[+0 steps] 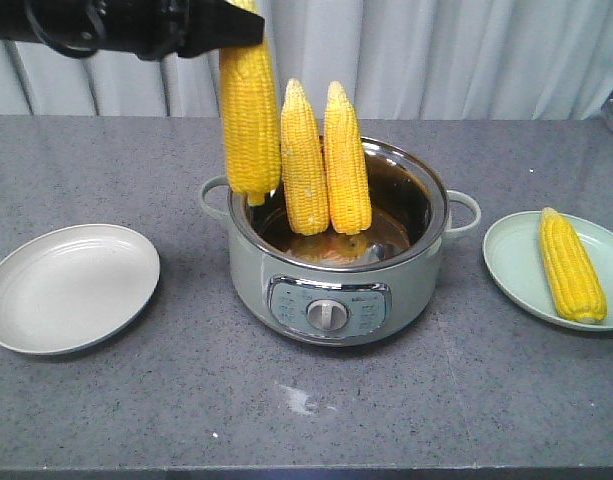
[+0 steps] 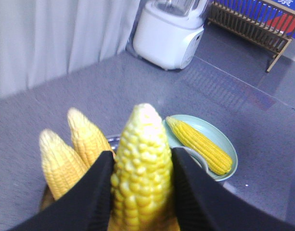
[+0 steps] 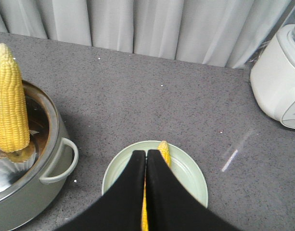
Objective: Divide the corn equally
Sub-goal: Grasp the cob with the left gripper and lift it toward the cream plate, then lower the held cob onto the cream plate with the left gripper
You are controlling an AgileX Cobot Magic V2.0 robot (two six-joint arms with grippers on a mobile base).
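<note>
One cob (image 1: pixel 249 110) in left jaws, white appliance (image 2: pixel 169 36) in all views

Qty: 4 husked bright yellow corn cobs (image 1: pixel 250 110); 2 round shallow plates (image 1: pixel 71 290) (1 grey-white, 1 pale green (image 1: pixel 516 260)); 1 grey-green metal electric pot (image 1: pixel 326 290); 1 white plastic blender base (image 3: pixel 277 82).

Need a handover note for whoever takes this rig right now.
Left end effector: shut on the held cob, up by the left rim of the pot.
Right end effector: shut, empty, above the right plate.
Two standing cobs are in the pot; the plated cob lies on the right plate; the left plate has none.
Done: one cob plated.
Left: probably the held cob to the left plate, then one more each.
</note>
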